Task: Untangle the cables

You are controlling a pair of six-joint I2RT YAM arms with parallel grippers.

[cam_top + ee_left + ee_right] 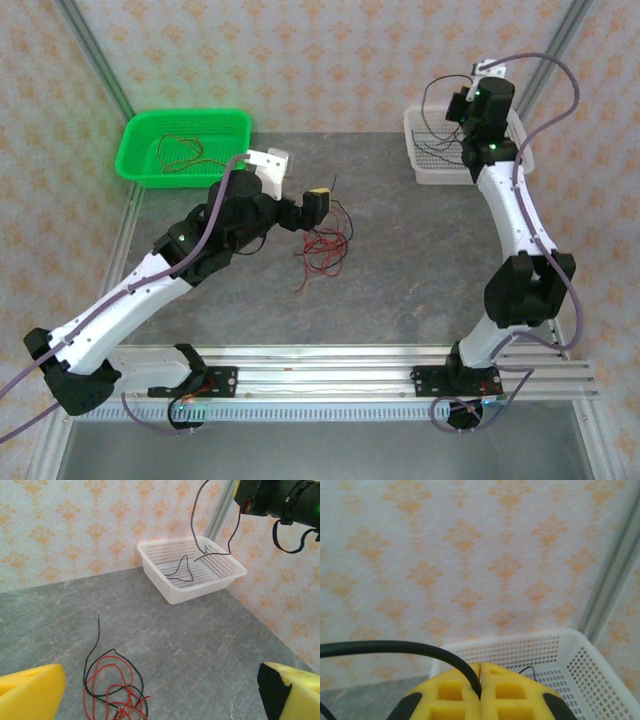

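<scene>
green basket left, white basket right, tangled cables between

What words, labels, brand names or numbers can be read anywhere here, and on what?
None: no readable writing stands on the green basket, the white basket, the left arm, the right arm or the table. The orange marks on the wallpaper are ornaments, not letters.

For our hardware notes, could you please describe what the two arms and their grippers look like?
The left arm and right arm are white shells with black joints, each trailed by a thin purple cable. Small green lights glow near the right arm's wrist. The left gripper and right gripper have yellow fingers; the right's show square moulded recesses.
</scene>
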